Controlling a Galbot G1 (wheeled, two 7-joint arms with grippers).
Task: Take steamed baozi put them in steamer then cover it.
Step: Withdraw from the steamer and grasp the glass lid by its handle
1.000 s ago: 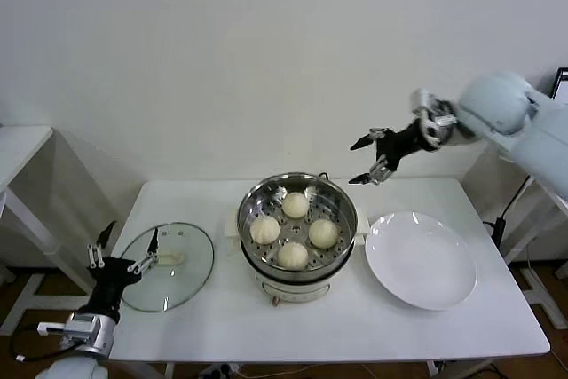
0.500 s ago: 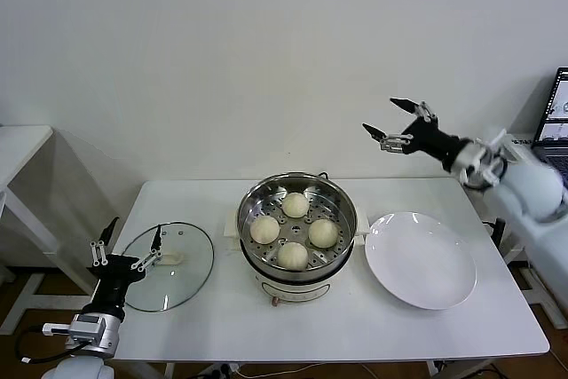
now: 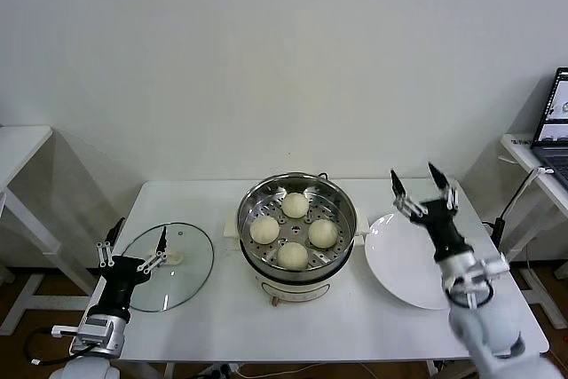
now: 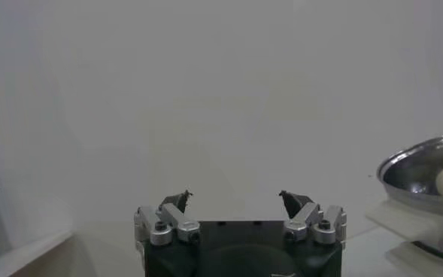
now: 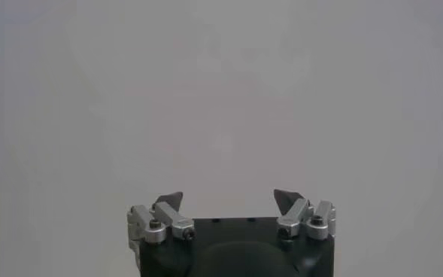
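Glass cover [image 3: 167, 265] lies flat on the desk [image 3: 355, 326], left of the steamer [image 3: 297, 219] holding 4 baozi [image 3: 293, 255]. Both hands, left [image 3: 133, 253] and right [image 3: 424, 193], gape empty; its low handle could slip.

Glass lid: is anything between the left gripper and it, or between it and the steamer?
Nothing visible. The left gripper hangs open beside the cover, which lies flat on the table. Bare tabletop separates it from the steamer, whose top is open with four baozi inside.
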